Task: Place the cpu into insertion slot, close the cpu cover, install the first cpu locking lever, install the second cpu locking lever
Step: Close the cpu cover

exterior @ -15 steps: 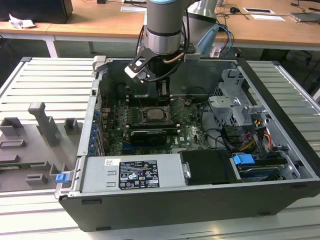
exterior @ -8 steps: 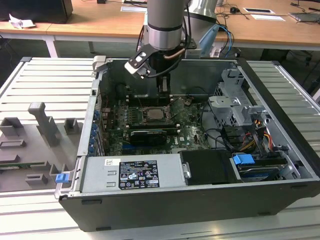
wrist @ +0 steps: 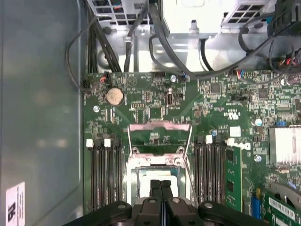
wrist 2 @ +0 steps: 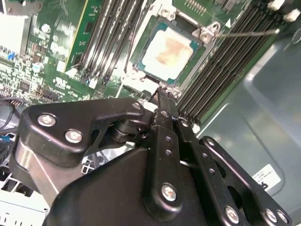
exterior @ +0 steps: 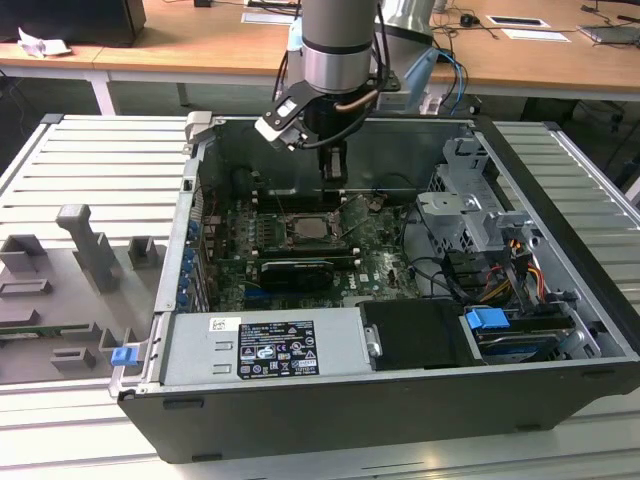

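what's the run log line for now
pale tan-silver square cpu | seated in grey-rimmed dark socket | gripper jaws shut at socket edge

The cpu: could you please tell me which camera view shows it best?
The second wrist view: the cpu shows its whole pale face in plain sight beyond the hand. In the first wrist view the shut hand hides part of it; in the exterior view it is a small square beneath the arm.
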Robot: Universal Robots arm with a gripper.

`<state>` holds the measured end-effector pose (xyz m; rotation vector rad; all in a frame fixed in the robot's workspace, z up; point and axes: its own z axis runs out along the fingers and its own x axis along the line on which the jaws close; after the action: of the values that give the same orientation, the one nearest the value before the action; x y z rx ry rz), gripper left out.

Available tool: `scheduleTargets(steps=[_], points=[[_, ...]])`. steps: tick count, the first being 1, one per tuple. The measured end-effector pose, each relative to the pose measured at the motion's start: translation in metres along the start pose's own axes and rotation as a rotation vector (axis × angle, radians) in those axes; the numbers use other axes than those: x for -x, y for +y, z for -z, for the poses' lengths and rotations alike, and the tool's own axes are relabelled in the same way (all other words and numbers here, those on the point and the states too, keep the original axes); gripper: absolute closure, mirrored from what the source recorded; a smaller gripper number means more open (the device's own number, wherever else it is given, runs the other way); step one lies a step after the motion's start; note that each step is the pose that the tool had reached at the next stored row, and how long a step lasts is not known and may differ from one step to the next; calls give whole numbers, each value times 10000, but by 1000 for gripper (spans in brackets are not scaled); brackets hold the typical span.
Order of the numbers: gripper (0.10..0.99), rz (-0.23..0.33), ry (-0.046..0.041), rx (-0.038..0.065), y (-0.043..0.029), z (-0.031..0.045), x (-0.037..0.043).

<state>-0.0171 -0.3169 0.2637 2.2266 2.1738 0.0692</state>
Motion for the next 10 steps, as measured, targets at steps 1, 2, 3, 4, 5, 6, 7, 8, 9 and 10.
scheduleTargets(steps=[1,2,3,4,5,6,7,8,9,10], points=[[980,0,0,-1,12,-1,0],[980,1,0,0,24,-1,-1],[980,1,0,0,48,-3,-2],[980,1,0,0,66,-4,-2],[980,0,0,0,88,-5,-2],[980,0,0,-1,102,-5,-3],[980,1,-1,-1,126,-5,-3],[980,0,-1,-1,131,5,-4],[980,1,3,1,142,8,-4],[980,0,1,0,152,9,-4]])
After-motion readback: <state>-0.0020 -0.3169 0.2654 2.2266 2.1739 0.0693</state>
